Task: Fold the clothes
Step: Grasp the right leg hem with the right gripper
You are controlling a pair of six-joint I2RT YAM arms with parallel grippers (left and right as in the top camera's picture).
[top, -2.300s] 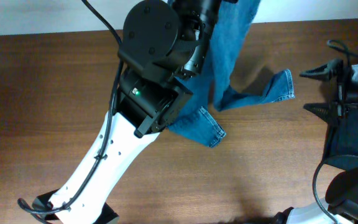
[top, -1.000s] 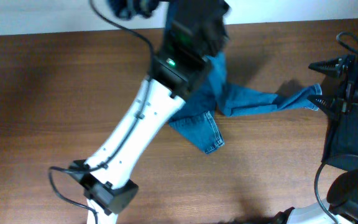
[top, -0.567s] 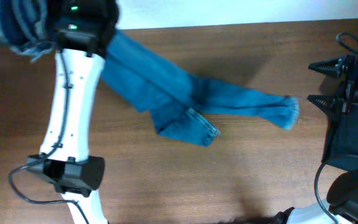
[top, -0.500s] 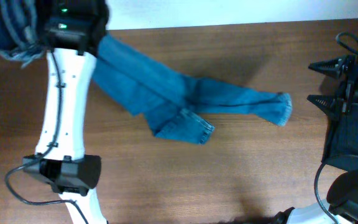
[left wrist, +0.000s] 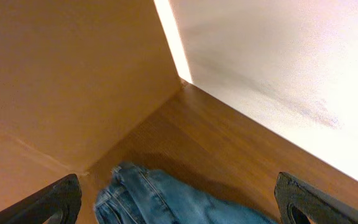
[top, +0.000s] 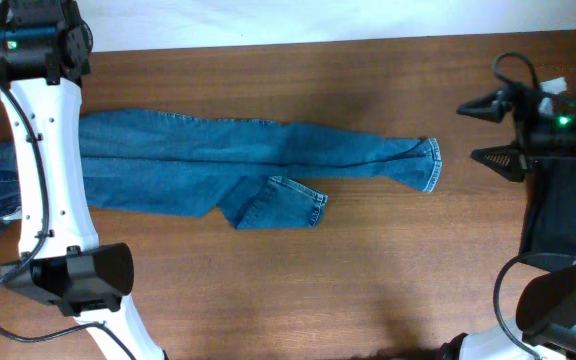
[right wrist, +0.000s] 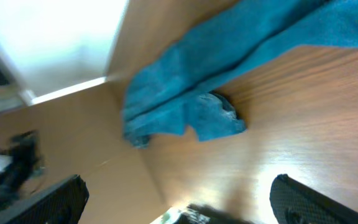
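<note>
At the far left end of the bench (top: 368,290), the left arm's jaws stand wide apart with nothing between them. In the left wrist view the dark fingertips (left wrist: 55,199) sit at the bottom corners, and a bunched end of the jeans (left wrist: 145,193) lies on the wood below, apart from both. Across at the right edge, the right arm's jaws are likewise spread wide and empty. From overhead, their two black prongs point left toward the denim and stop well short of it. The left arm (top: 53,200) runs from its base at the near left up over the garment to the far left corner, crossing the cloth near its crumpled left end. The right arm (top: 558,210) stands along the right edge of the bench. The jeans lie stretched lengthwise along the far half of the bench. One long leg (top: 368,155) reaches right and ends in a pale-stitched hem. The other leg (top: 273,200) is shorter in view, bending toward the near side, with its hem just below the long leg's middle.
</note>
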